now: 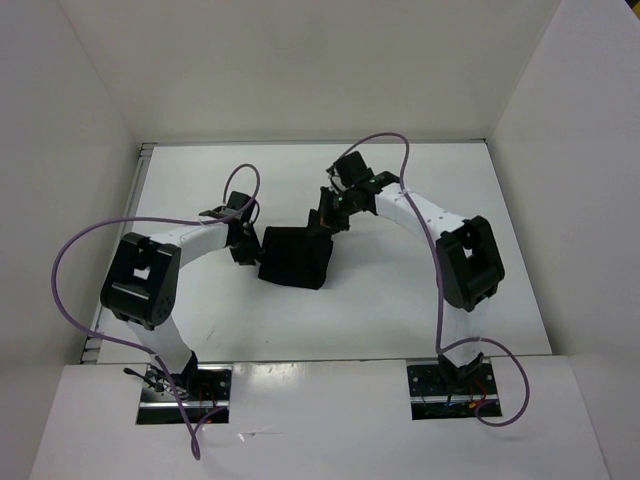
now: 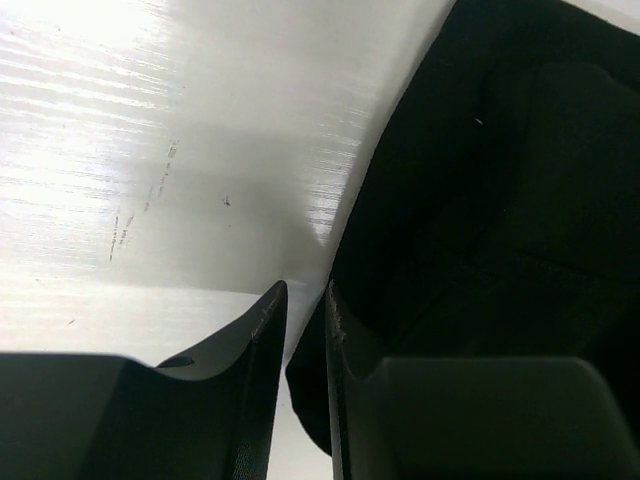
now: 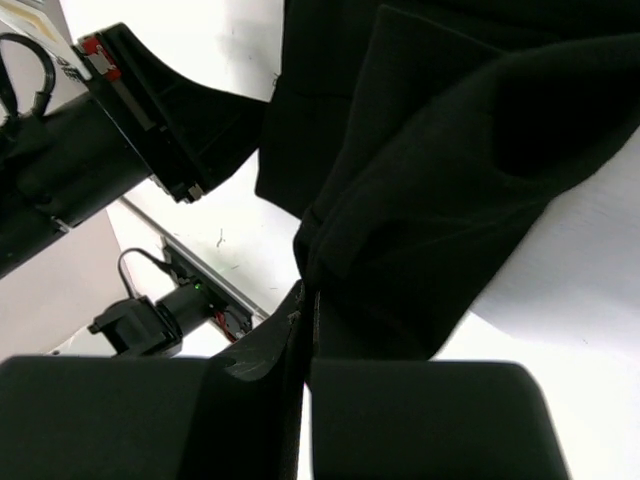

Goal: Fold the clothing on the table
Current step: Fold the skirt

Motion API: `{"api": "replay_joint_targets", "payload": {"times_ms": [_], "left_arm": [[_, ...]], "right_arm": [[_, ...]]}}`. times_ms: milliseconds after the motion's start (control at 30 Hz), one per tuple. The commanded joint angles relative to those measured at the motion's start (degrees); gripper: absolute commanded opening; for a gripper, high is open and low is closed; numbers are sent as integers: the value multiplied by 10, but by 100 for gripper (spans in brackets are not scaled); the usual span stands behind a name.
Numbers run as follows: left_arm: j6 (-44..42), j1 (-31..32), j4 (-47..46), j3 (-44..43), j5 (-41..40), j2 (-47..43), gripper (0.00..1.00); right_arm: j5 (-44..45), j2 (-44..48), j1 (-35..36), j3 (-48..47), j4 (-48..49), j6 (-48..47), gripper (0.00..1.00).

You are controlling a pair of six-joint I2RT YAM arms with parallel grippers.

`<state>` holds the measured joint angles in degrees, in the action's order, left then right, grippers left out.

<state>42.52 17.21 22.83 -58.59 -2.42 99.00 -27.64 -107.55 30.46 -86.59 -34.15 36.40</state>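
— Two end effectors at the cloth. How does each one stand?

— The right end effector (image 3: 305, 295) has its fingers pressed together, with a fold of the plain black soft fabric garment (image 1: 295, 258) caught between the tips. The cloth rises from that pinch in a thick ridge.

— And the other?

— The left end effector (image 2: 305, 290) sits low over the flat, smooth white counter (image 1: 400, 300), with its fingers a narrow slit apart. White counter shows through the slit at the tips. Further back, the garment's edge shows dark in the gap. I cannot tell whether the fingers squeeze that edge.

— Where does the garment lie from each of them?

— It is just to the right of the left end effector, with its left edge against or right beside that side's finger. Seen from above, it spreads from the right end effector toward the near left. Its far right corner is held up off the counter at the fingertips. The rest lies in layers as a rough square between the two end effectors.

— Anything else close by?

— In the right wrist view the left arm's black wrist (image 3: 100, 150) sits at the garment's far edge. Purple cables (image 1: 385, 136) loop from both arms, and white walls (image 1: 560, 80) stand round the counter.
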Motion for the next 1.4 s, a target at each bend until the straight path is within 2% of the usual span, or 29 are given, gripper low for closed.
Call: {"api": "replay_joint_targets", "payload": {"times_ms": [0,533,1033,1067,1200,1267,1367], "left_arm": [[12,-2,-8,5,18,-20,29],[12,-2,-13,15,29,-37,29],[7,-2,-8,15,29,-37,29],[7,-2,-8,15,29,-37,29],[7,-2,-2,5,17,-44,29],[12,-7,12,-1,-2,-54,29],[19,-13,30,-7,-40,-93,31]], "right_arm": [[-3,-24,28,-50,0,2,0],[-14,-164,92,-185,5,31,0],[-54,-212,109,-204,24,53,0],[-60,-212,109,-204,30,60,2],[-130,-218,109,-193,93,91,27],[-186,-218,109,-193,134,117,32],[-180,-189,109,-193,134,118,35]]}}
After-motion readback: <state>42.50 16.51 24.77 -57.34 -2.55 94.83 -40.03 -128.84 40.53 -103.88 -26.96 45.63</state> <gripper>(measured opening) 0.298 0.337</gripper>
